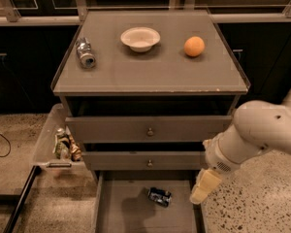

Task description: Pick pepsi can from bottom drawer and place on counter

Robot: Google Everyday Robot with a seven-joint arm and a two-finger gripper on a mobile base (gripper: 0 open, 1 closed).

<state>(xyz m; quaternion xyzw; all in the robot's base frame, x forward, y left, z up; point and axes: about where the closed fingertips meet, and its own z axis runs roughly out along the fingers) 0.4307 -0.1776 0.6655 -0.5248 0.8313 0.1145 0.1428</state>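
The pepsi can (159,196) is small and dark blue and lies on its side on the floor of the open bottom drawer (121,212). The counter (150,69) is the flat grey-brown top of the cabinet. My gripper (203,187) hangs from the white arm at the right. It is over the drawer's right edge, a little to the right of the can and apart from it. It holds nothing that I can see.
On the counter lie a silver-grey can (85,53), a white bowl (140,38) and an orange (194,46). Two knobbed drawers (149,130) stand partly open above the bottom one. A clear bin (56,142) with items hangs on the cabinet's left side.
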